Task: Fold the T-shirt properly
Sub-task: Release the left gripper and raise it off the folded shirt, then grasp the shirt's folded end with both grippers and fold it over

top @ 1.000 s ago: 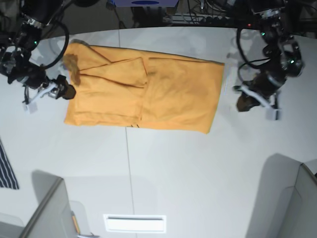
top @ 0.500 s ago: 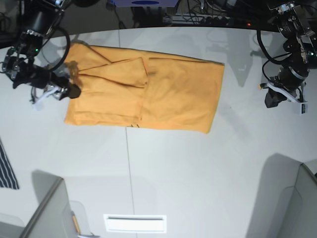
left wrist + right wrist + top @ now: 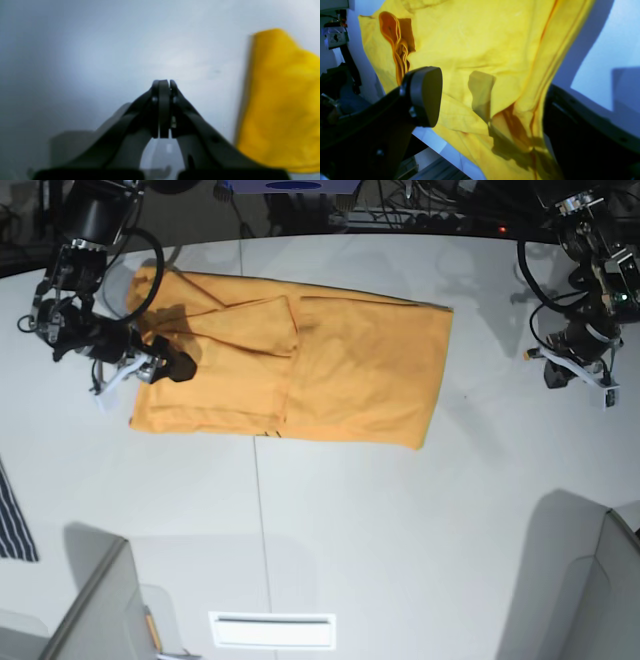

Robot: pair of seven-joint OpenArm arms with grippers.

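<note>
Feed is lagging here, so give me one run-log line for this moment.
T-shirt: partly folded, flat on table | right gripper: open, over shirt's edge, nothing held | left gripper: shut, empty, off the shirt

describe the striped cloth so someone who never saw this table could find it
Start at the white table and the big orange-yellow T-shirt spread across its far half. Follow the table's left edge toward the near side: the striped cloth pokes in there, dark navy with thin white lines, unlike the plain shirt.

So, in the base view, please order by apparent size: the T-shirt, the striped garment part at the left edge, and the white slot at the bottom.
1. T-shirt, by far the largest.
2. White slot.
3. Striped garment, cut by the frame edge; only part shows, close in area to the slot, so this order is unsure.
</note>
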